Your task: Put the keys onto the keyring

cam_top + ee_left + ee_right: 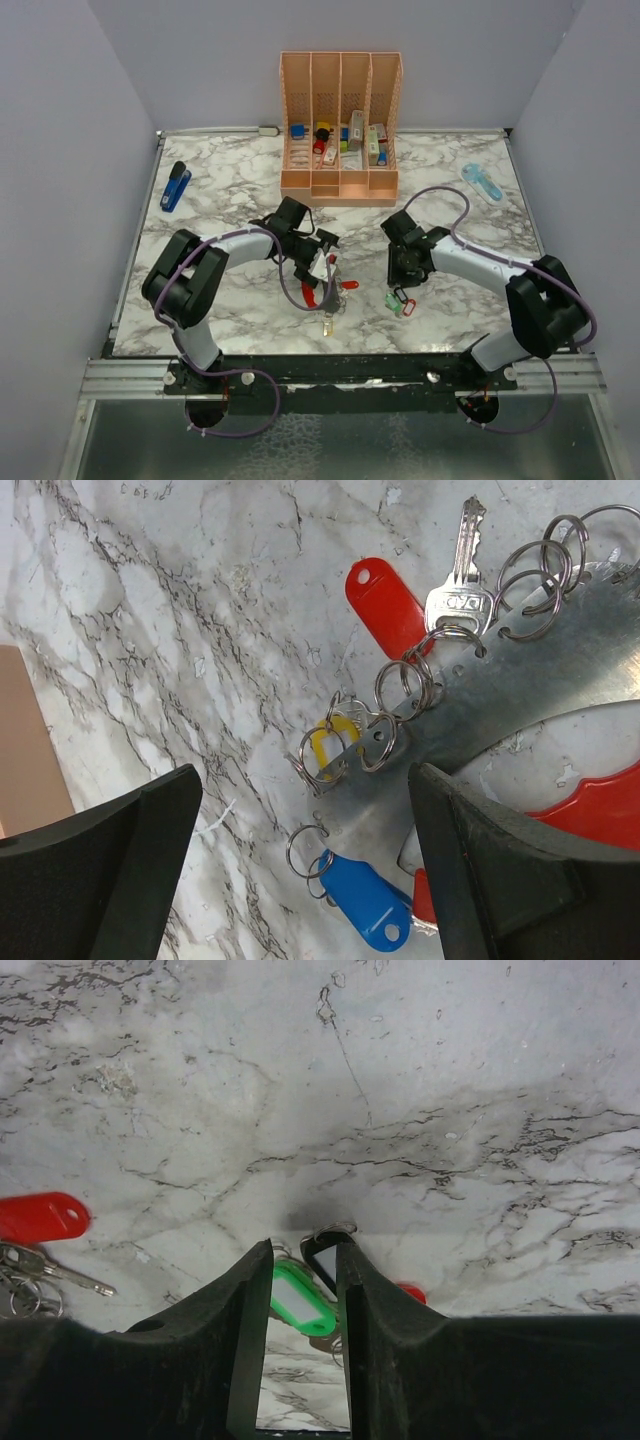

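Note:
The keyring (310, 293) is a red clip with a grey metal side (540, 680), and it lies on the marble. Several split rings hang through holes in that side. They carry a silver key (458, 575), a red tag (385, 605), a yellow tag (330, 748) and a blue tag (365, 900). My left gripper (305, 780) hovers over it, open wide, its fingers (110, 880) clear of the metal on the left. My right gripper (303, 1247) stands low at the table, closing on a green tag (300, 1300) and a black tag (325, 1260) between its fingers.
A peach desk organiser (340, 130) with small items stands at the back centre. A blue stapler (176, 185) lies at the far left, a light-blue object (482, 182) at the far right. A small red tag (405, 307) lies beside the green one.

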Available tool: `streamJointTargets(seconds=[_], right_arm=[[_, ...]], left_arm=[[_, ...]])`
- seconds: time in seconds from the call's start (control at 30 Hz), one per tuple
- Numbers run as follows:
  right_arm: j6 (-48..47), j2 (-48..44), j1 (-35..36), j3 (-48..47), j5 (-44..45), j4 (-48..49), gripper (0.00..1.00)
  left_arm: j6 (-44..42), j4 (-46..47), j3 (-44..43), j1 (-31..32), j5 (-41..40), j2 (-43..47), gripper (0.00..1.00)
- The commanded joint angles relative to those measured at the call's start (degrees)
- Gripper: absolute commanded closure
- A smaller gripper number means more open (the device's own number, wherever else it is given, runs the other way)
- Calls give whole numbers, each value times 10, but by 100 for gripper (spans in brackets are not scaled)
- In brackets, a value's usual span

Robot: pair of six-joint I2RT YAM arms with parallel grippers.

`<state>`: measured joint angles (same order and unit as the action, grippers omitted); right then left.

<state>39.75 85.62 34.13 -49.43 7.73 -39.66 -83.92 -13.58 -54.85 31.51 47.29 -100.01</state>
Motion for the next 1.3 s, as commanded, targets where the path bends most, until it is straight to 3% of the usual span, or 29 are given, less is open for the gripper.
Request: streamJointTargets(seconds=[0.0,0.43,0.63,0.93,1.27], right_arm=[[2,23,2,-4,31,21,68],[5,42,-2,4,62,28,78],[-1,41,-1,-2,70,29,99],[-13,8,-1,-8,67,13,99],[-60,-63,1,-27,20,29,99]], left_arm=[[-2,-1,1,2,0,-17,12],[55,13,-12,1,-3,-22,16],[116,17,-21,-3,-6,-24,21],[192,34,-23,-47,-2,-17,26],[217,23,-30,-79,8,-9,28]])
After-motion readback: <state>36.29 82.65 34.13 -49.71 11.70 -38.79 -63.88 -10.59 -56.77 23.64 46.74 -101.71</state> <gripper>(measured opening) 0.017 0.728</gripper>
